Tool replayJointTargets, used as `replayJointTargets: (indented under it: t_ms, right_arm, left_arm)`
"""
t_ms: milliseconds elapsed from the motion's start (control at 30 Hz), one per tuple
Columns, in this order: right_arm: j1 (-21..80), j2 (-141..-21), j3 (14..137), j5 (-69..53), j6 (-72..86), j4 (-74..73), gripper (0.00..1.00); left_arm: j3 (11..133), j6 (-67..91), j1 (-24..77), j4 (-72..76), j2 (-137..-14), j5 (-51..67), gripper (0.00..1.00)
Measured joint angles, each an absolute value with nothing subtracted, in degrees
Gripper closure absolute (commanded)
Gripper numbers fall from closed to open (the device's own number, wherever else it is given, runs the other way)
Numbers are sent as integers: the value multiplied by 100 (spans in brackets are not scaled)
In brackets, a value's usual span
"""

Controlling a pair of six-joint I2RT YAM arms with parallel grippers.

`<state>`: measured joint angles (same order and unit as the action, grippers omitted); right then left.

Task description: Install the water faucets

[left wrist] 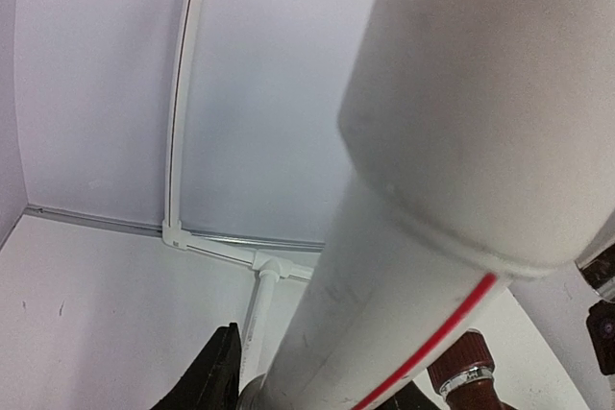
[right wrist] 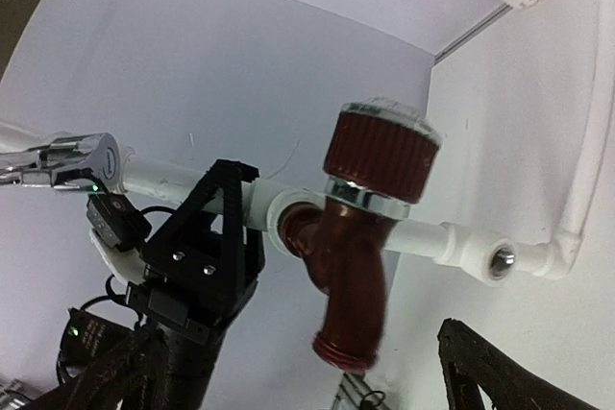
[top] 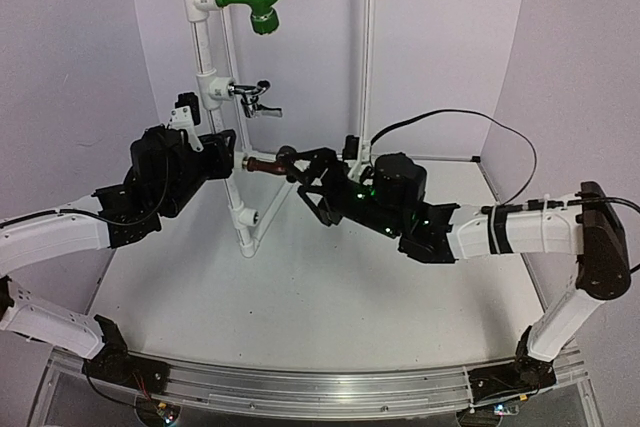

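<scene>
While left tool (top: 228, 162) pinches the pipe (top: 203, 47), screwing-in seems underway: brown faucet (right wrist: 351, 247) just ahead of spread right tool (top: 300, 172); next, regrip, twist

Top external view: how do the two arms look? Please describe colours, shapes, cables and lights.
Both the left arm and the right arm have white tubular links, black joint housings and black angular jaws. A thin black cable loops from the right wrist, where small green lights glow. Black bases sit on a silver rail.
</scene>
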<state>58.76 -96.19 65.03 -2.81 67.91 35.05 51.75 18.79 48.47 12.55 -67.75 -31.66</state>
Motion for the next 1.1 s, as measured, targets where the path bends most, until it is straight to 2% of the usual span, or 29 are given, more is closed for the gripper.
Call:
replayJointTargets:
  t_ms: [133, 333, 567, 800, 1100]
  right_arm:
    - [5596, -9163, 5788, -617, 5129, 3550, 2]
    - [5394, -9080, 5588, -1133, 224, 3335, 5]
    - [4888, -9076, 5581, -1961, -3787, 3424, 7]
    - [4795, -9206, 5583, -2505, -5844, 4149, 9]
    - [4821, -10045, 5881, -2816, -6658, 5182, 20]
  left_arm:
    - [5191, 1835, 4847, 1176, -6737, -3007, 100]
    - [5233, 1755, 4848, 1053, -6702, -2692, 100]
    - [5245, 1765, 4852, 875, -6602, -2492, 100]
    - [5292, 1772, 4856, 772, -6600, -2458, 100]
    - [5363, 1782, 4862, 629, -6600, -2419, 100]
